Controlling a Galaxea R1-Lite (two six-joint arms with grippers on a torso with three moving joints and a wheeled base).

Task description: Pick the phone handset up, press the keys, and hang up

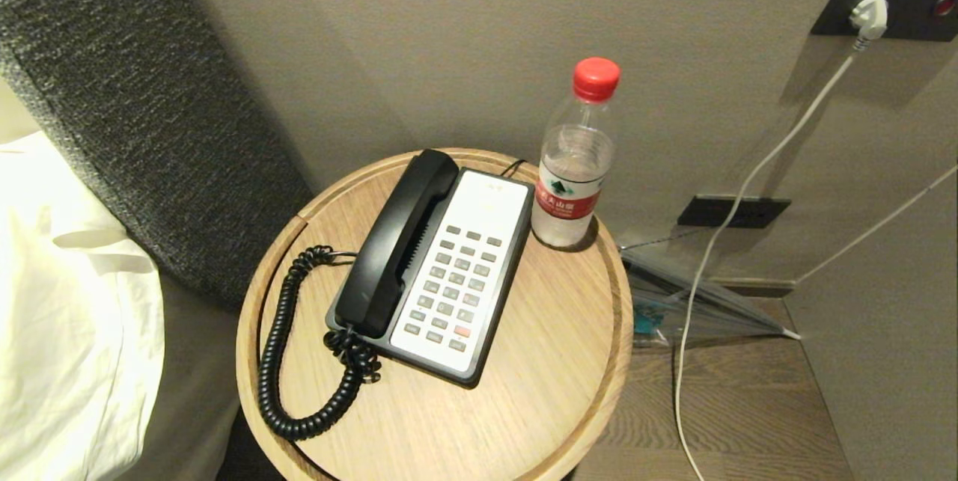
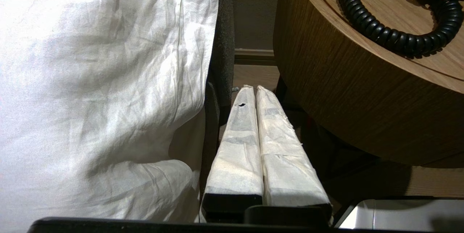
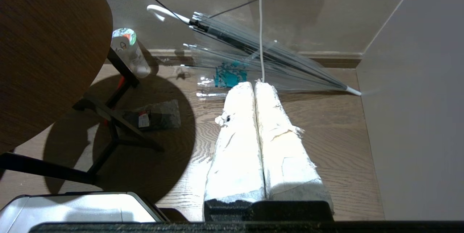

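Head view: nearest the camera is the near rim of the round wooden desk (image 1: 524, 436), with the coiled cord (image 1: 278, 361) looping toward it. The phone handset (image 1: 397, 241) rests in its cradle on the left side of the phone base (image 1: 456, 279), its long axis running from the near left to the far right, toward the wall. A water bottle (image 1: 575, 159) stands just beside the base's far corner. Neither arm appears here.

Left wrist view: the left claw (image 2: 251, 91) is clenched and empty, hanging low between the white bedding (image 2: 101, 80) and the desk's side, below the top. The cord lies above it, so the handset lies up and over the rim.

Right wrist view: the right claw (image 3: 253, 86) is clenched and empty too, low over the floor beyond the desk's other side, near a folded umbrella (image 3: 261, 59). The left arm looks nearer the handset.
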